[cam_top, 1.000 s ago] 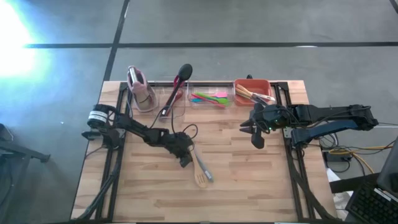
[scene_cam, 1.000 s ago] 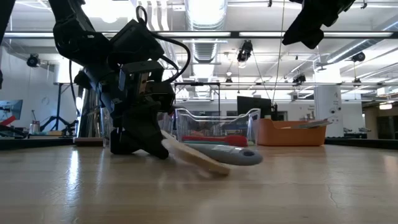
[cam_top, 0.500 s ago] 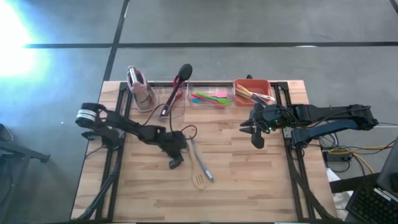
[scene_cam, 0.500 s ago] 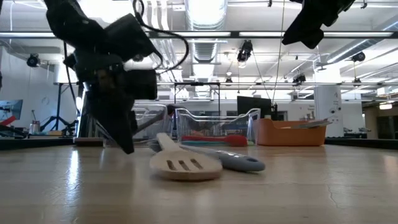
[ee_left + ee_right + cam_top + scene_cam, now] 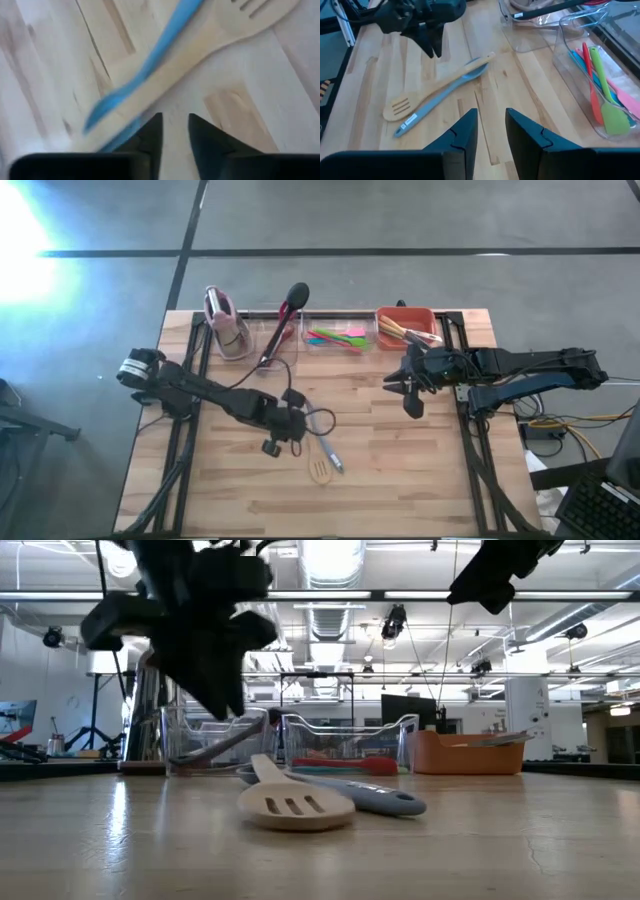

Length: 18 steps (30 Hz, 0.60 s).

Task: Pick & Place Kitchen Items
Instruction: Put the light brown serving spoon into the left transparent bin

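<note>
A wooden slotted spatula [image 5: 320, 466] and a blue-handled utensil [image 5: 331, 455] lie crossed, flat on the table near its middle; the low view shows them too, the wooden spatula [image 5: 293, 806] in front of the blue-handled utensil [image 5: 375, 800]. My left gripper [image 5: 271, 447] hangs above the table just left of them, narrowly open, with nothing between its fingers [image 5: 152, 136]. My right gripper [image 5: 412, 406] waits raised at the table's right, open and empty [image 5: 487, 132].
Along the far edge stand a pink-topped rack [image 5: 228, 330], a clear bin [image 5: 283, 343] with a black ladle [image 5: 285, 315], a clear bin [image 5: 372, 332] of coloured spatulas, and a red-orange bin [image 5: 428, 314] with utensils. Bare wood lies toward the near edge.
My left gripper has let go of the wooden spatula's handle, risen off the table, drifted toward the left edge and rolled about its own axis. The spatula, which was tipped on edge, now lies flat beside the blue-handled utensil.
</note>
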Available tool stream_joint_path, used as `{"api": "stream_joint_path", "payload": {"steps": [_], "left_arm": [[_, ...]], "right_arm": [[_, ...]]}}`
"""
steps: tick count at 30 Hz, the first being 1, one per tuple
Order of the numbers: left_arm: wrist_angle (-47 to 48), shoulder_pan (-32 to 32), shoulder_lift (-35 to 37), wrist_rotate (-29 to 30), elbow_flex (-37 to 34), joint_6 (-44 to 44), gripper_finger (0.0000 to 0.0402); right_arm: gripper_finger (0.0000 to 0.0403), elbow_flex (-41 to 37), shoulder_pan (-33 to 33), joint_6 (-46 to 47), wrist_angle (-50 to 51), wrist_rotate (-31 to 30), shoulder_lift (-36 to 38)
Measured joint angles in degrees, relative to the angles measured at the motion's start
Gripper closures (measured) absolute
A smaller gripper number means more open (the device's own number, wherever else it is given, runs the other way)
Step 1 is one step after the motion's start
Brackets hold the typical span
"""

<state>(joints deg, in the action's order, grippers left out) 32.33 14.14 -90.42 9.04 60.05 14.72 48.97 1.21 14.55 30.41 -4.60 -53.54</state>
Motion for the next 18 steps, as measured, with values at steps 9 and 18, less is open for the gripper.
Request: {"api": "stream_joint_path", "payload": {"steps": [9, 18], "left_arm": [[3.3, 0.0, -6.7, 0.1, 8.2, 11.1, 0.0186], [3.2, 0.1, -12.3, 1.9, 8.6, 23.1, 0.0170]], "right_arm": [[0.0296, 0.0, 0.0, 0.4, -0.2, 0.0, 0.0], [0.0307, 0.0, 0.0, 0.4, -0.3, 0.0, 0.0]]}}
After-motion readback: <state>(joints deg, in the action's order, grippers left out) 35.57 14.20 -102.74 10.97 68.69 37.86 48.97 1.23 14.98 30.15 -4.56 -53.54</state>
